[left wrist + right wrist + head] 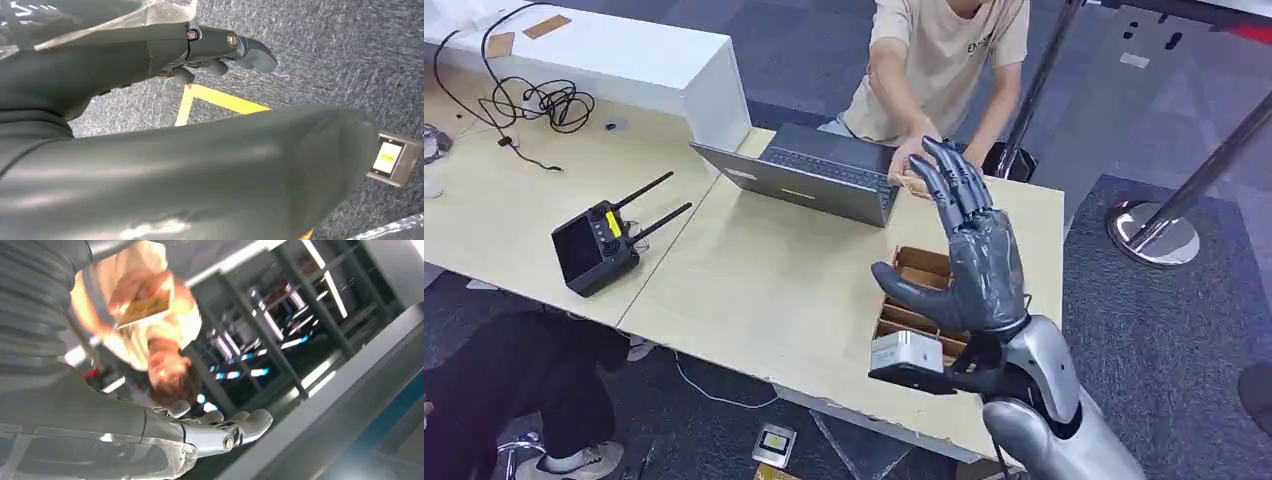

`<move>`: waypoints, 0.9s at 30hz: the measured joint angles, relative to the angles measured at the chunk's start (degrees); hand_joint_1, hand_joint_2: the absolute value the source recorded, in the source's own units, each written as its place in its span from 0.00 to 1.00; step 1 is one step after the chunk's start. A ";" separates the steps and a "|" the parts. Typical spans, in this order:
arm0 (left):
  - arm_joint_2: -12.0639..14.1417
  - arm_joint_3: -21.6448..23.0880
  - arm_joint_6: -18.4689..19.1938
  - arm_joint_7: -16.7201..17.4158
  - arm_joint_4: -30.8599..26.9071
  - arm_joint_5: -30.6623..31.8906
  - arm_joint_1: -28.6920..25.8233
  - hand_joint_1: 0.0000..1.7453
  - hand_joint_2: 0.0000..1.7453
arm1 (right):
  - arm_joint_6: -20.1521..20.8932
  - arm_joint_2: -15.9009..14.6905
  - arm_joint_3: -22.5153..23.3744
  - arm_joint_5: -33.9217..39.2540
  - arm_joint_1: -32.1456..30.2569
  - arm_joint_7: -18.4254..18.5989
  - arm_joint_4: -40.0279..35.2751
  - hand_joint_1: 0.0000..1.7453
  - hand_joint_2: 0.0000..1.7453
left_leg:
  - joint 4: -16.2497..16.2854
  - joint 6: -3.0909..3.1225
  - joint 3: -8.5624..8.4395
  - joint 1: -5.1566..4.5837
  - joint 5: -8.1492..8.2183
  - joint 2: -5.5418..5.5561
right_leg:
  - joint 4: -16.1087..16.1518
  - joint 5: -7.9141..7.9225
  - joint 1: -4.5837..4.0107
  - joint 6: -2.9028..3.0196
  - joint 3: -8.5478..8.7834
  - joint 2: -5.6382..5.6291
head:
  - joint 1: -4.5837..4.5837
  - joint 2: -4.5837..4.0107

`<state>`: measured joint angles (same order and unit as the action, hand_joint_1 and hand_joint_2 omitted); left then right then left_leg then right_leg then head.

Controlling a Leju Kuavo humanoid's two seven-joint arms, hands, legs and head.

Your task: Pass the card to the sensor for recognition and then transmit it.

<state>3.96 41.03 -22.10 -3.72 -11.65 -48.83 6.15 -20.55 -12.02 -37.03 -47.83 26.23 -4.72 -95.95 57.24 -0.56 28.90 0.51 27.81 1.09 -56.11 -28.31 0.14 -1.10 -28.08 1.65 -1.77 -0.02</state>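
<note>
My right hand [969, 255] is raised upright over the table's right end, palm flat, fingers spread and holding nothing. Just beyond its fingertips a person's hand [911, 163] reaches across the table. In the right wrist view that person's hand holds a tan card [142, 307], apart from my fingers [235, 427]. Under my right hand sits a brown cardboard box [914, 272] with slotted dividers. A small silver box [907, 353] shows by my right wrist. My left hand [220, 52] hangs over the carpet floor with nothing in it.
An open grey laptop [814, 175] stands in front of the person. A black controller [596, 245] with two antennas lies at the left, cables [534, 100] and a white block [624, 60] behind it. A stanchion base [1154, 232] stands at the right. A small screen device [392, 157] lies on the floor.
</note>
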 joint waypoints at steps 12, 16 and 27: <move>-0.09 0.61 -0.04 -0.22 0.00 -0.72 0.00 0.00 0.00 | -4.94 -0.07 -2.56 -11.40 1.77 6.62 5.99 0.00 1.00 | 0.00 0.00 0.00 0.00 0.00 0.00 | 0.00 0.00 0.00 0.00 -0.01 -0.01 | 0.00 0.00; -0.18 0.63 -0.04 -0.63 0.00 -0.72 0.00 0.00 0.00 | -4.61 -0.04 -2.86 -12.19 2.38 7.67 7.69 0.00 1.00 | 0.00 0.00 0.00 0.00 0.00 0.00 | 0.00 0.00 0.00 0.00 0.00 -0.01 | 0.00 0.00; -0.28 0.74 -0.04 -0.83 0.00 -0.74 -0.01 0.00 0.00 | 0.66 0.15 -3.63 -9.83 4.01 9.42 11.89 0.00 1.00 | 0.00 0.00 0.00 0.00 0.00 0.00 | 0.00 0.00 0.00 0.00 0.00 -0.01 | 0.00 0.00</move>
<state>3.67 41.77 -22.14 -4.55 -11.65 -49.57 6.14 -19.89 -11.87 -40.65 -57.66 30.25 4.70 -84.06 57.25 -0.57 28.90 0.52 27.80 1.09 -56.11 -28.31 0.13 -1.10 -28.08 1.64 -1.77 -0.02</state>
